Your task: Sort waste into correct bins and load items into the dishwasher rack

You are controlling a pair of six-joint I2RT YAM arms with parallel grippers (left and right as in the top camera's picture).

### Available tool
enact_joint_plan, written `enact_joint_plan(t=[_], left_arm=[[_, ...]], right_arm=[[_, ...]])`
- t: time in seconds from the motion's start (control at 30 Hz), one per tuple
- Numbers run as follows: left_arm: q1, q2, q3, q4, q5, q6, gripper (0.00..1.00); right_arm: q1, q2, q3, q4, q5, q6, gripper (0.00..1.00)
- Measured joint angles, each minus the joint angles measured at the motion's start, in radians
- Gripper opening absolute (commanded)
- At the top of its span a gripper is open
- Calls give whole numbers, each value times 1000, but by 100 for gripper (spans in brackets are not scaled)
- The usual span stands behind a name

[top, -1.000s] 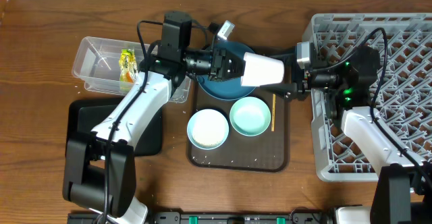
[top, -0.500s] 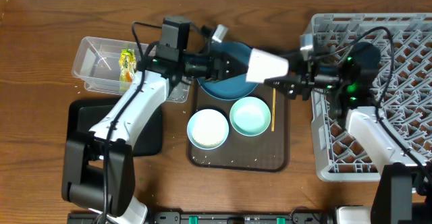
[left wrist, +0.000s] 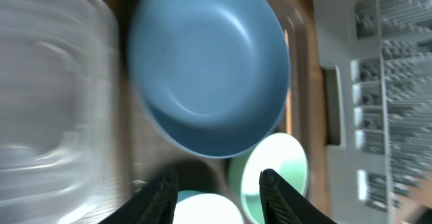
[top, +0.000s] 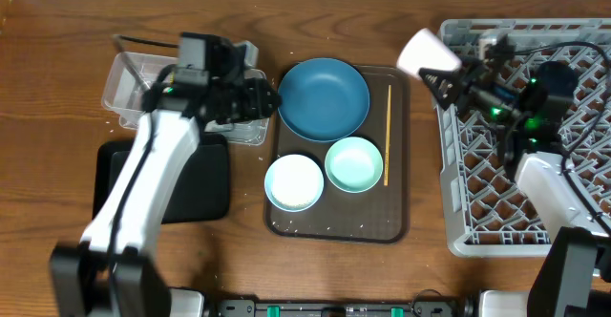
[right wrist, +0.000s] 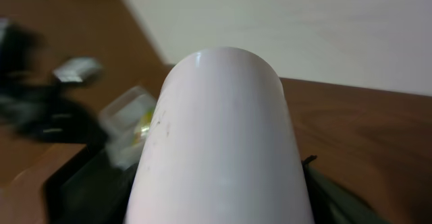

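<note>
Step in hand, by the look of it: racking the cup point(top: 428, 52). The right gripper point(top: 446, 74) has its jaws clenched on the cup, which hangs tilted on its side just above the far left corner of the dishwasher rack point(top: 456, 212) (the rack fills the right end of the bench). To do it well, the arm should carry the cup further in over the pegs and turn it mouth down. It should then lower the cup between two peg rows and let go only once it sits. The arm's own cables drape over the lattice and are worth keeping clear. The left gripper point(left wrist: 217, 196) has its jaws released with nothing between them, and it hovers between the clear tub point(top: 129, 73) and the blue dish point(top: 323, 97). Count: one cup, aloft. One blue dish, one mint bowl point(top: 354, 163), one white bowl point(top: 293, 181) and one wooden stick point(top: 387, 148), all on the single brown tray point(top: 399, 229) at mid-bench. Two bins: the clear tub by the far left, the black tray point(top: 205, 188) nearer the front left. One rack. The left arm hides the tub's contents, and any rice grains are too small to count.
</note>
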Motion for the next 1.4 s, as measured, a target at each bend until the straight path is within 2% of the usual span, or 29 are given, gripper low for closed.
enact_joint_plan(t=[0.2, 0.37, 0.77, 1.07, 1.23, 1.4], left_arm=[[24, -141, 0, -41, -176, 31, 47], [29, -159, 0, -45, -229, 34, 47], [29, -158, 0, -46, -254, 48, 47], [29, -158, 0, -64, -254, 48, 48], [29, -158, 0, -65, -254, 48, 50], [29, -158, 0, -66, -254, 48, 52]], right_arm=[[-76, -9, 18, -224, 197, -26, 14], [-110, -54, 85, -457, 365, -102, 7], [-253, -130, 386, -1019, 768, -209, 5], [-467, -130, 463, -1212, 1005, -217, 8], [-575, -119, 477, -1279, 1055, -216, 12], [-652, -24, 478, -1331, 1069, -203, 11]])
